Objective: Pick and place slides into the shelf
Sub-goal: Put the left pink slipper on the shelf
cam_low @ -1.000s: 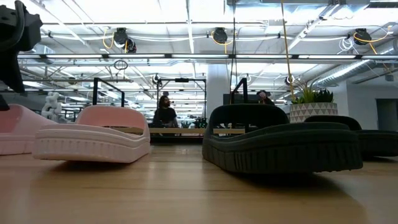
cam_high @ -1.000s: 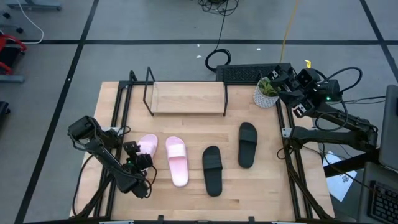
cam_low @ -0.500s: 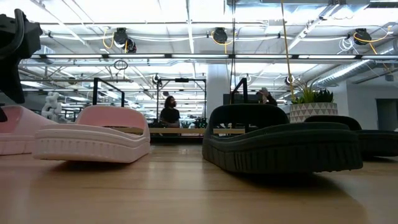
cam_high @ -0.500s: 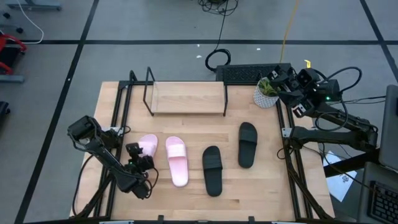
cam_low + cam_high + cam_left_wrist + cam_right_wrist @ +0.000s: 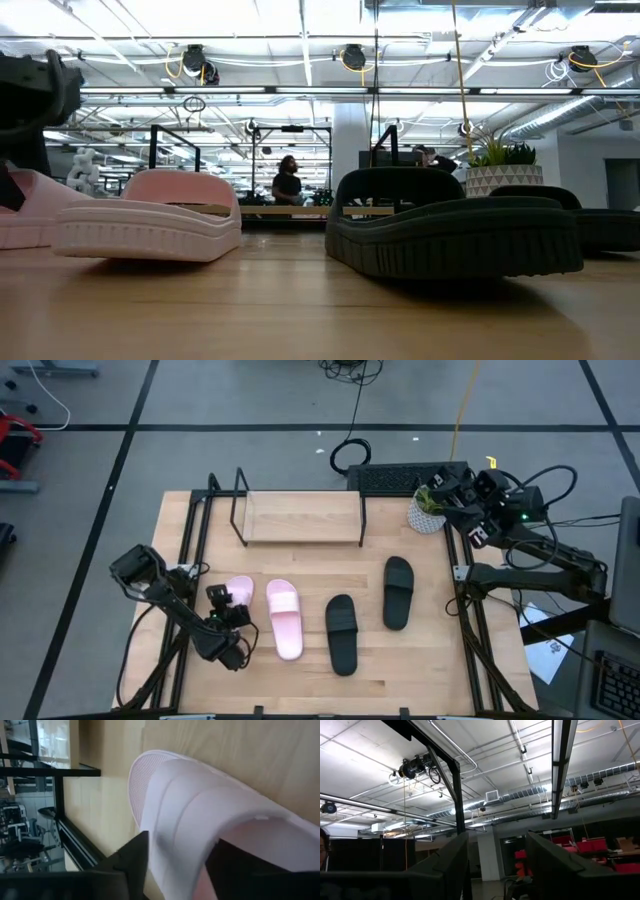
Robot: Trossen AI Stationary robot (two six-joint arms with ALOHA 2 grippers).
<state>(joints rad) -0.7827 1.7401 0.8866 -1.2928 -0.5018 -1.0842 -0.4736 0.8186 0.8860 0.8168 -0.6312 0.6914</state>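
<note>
Two light pink slides lie on the table's near left: the left one (image 5: 240, 591) and the right one (image 5: 284, 618). Two black slides (image 5: 341, 633) (image 5: 398, 591) lie to their right, soles down. The shelf (image 5: 300, 518) stands at the far edge. My left gripper (image 5: 230, 606) is closing at the left pink slide's strap. In the left wrist view, my left gripper (image 5: 175, 851) has one finger (image 5: 132, 857) outside the wide strap (image 5: 200, 805) and the other (image 5: 240, 870) under it. My right gripper (image 5: 440, 492) waits open, raised at the far right by the plant. My left gripper's fingers stand on either side of the left pink slide's strap edge (image 5: 175, 870), one under the strap and one outside it, coming from the near side. Whether they touch it, I cannot tell. The slide lies flat on the table.
A potted plant (image 5: 429, 510) stands at the far right corner beside the right gripper. Black frame rails (image 5: 195, 535) run along the table's left and right sides. Bare wood (image 5: 300, 565) lies between the slides and the shelf. People show in the room beyond the table.
My left gripper has moved a little toward the far edge and right, onto the strap of the left pink slide, and has come lower. The slides have stayed where they were.
</note>
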